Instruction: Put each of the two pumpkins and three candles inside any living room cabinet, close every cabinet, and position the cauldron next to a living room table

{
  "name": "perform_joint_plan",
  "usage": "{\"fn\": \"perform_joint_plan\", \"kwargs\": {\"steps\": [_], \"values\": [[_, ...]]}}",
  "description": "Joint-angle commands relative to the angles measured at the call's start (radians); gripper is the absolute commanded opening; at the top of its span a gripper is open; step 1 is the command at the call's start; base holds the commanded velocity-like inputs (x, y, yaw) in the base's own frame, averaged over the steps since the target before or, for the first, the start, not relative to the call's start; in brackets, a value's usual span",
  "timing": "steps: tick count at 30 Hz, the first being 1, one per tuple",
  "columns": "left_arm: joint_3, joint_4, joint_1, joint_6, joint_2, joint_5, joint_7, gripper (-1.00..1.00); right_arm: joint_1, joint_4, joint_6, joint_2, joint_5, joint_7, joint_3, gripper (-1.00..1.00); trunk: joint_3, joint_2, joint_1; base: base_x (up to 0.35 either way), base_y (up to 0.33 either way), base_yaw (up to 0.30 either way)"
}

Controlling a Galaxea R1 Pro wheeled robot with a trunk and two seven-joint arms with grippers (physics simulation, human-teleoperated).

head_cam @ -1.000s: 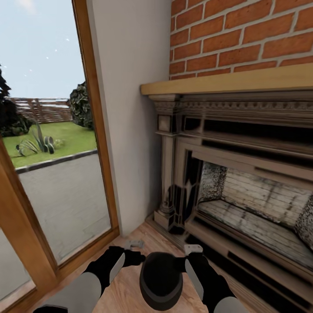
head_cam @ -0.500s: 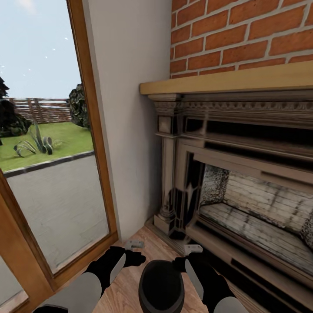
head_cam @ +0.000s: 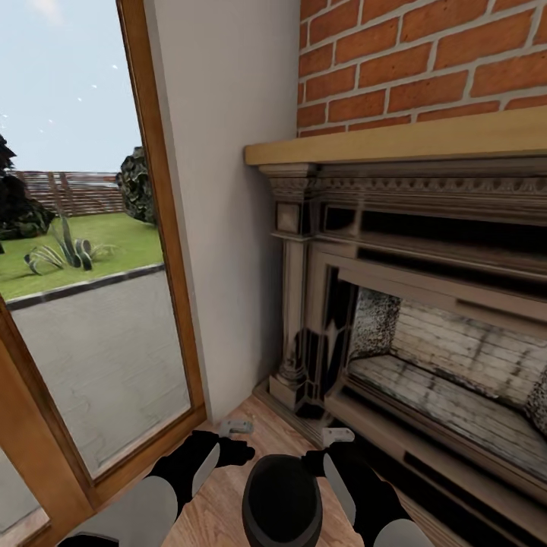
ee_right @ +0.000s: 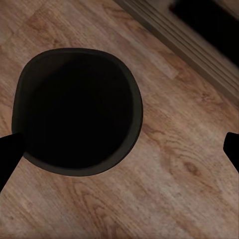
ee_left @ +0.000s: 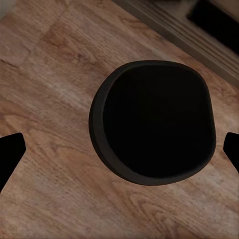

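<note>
The cauldron point(head_cam: 281, 501), a squat matte black pot, stands upright on the light wood floor at the bottom middle of the head view. My left gripper point(head_cam: 234, 437) and right gripper point(head_cam: 334, 439) flank it just beyond its rim. Looking down from the left wrist, the cauldron's wide mouth point(ee_left: 154, 122) lies between my left gripper's point(ee_left: 119, 154) spread black fingertips point(ee_left: 7, 157). From the right wrist the cauldron point(ee_right: 77, 112) lies under my right gripper point(ee_right: 119, 153), with its fingertips point(ee_right: 233, 149) far apart. Both grippers are open and hold nothing. Pumpkins, candles, cabinet and table are out of view.
An ornate fireplace point(head_cam: 425, 319) under a red brick chimney point(head_cam: 425, 61) stands close on the right, its hearth step beside my right arm. A wood-framed glass door point(head_cam: 83, 304) fills the left, with a white wall point(head_cam: 228, 190) between. Bare plank floor point(head_cam: 220, 505) lies around the pot.
The whole view has shifted slightly since a second ago, so the camera moved. The cauldron is slightly lower in the view, nearer my body, while both arms keep the same places in it.
</note>
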Motion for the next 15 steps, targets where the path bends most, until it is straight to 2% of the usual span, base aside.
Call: {"fn": "perform_joint_plan", "kwargs": {"steps": [1,15], "values": [[-0.005,-0.002,0.0,0.005,0.001,0.004,0.0,1.0,0.0,-0.001,0.003,0.0,-0.011,-0.009,0.002,1.0,-0.001,0.0,0.0,0.0,0.0,0.0],[-0.005,-0.002,0.0,0.005,0.001,0.004,-0.002,1.0,0.0,-0.001,-0.015,0.0,-0.011,-0.009,0.002,1.0,-0.042,-0.091,0.05,0.0,0.0,0.0]]}}
